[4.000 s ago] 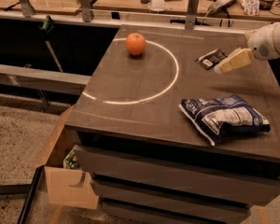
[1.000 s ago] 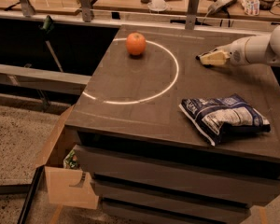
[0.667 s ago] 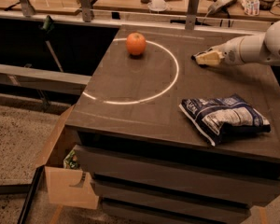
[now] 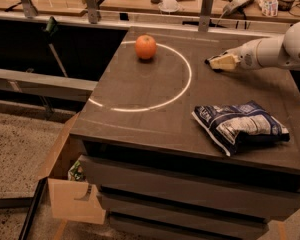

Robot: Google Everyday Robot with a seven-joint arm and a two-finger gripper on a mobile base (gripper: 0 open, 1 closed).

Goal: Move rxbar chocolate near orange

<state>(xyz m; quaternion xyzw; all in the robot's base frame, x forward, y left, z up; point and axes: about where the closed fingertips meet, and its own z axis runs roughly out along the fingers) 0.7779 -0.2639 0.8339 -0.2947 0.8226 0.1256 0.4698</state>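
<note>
The orange (image 4: 145, 47) sits at the back of the dark table (image 4: 140, 126), just inside a white circle line (image 4: 188, 79). My gripper (image 4: 221, 62) reaches in from the right at the back right of the table, low over the surface and about a third of the table's width right of the orange. It is shut on the rxbar chocolate (image 4: 208, 61). Only the bar's dark end pokes out to the left of the cream fingers (image 4: 224, 62); the rest is hidden.
A blue-and-white chip bag (image 4: 240, 125) lies at the table's front right. Metal posts (image 4: 206, 6) stand along the back edge, with a cluttered bench behind. An open cardboard box (image 4: 70, 191) sits on the floor at the front left.
My gripper has come down over the bar where it lay, closed on it, and over the last second has shifted slightly left toward the orange. The orange and the chip bag have not moved.
</note>
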